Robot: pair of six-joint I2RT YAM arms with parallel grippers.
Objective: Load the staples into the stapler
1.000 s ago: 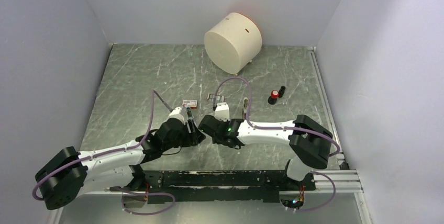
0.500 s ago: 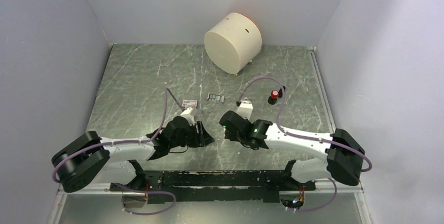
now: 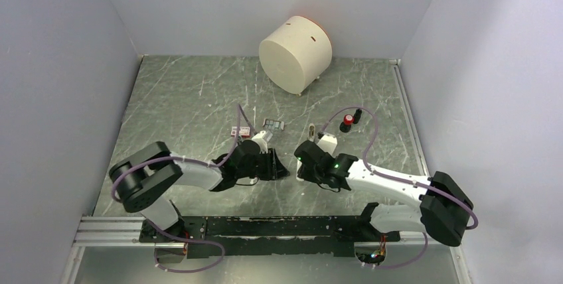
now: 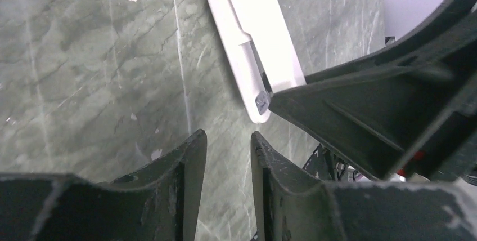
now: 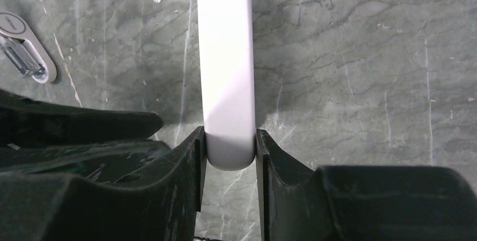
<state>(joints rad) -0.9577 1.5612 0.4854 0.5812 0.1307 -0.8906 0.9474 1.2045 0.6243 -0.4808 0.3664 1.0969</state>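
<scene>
The right gripper (image 5: 228, 142) clamps the near end of the white stapler (image 5: 226, 55) over the table (image 3: 172, 98). The left gripper (image 4: 228, 145) hovers just beside it, jaws narrowly apart, holding nothing. The staples (image 3: 273, 124) lie on the table beyond both grippers

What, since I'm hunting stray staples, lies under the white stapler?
Only marble table and shadow show around the stapler, gripped by the right tool; directly beneath is hidden by its body.
</scene>
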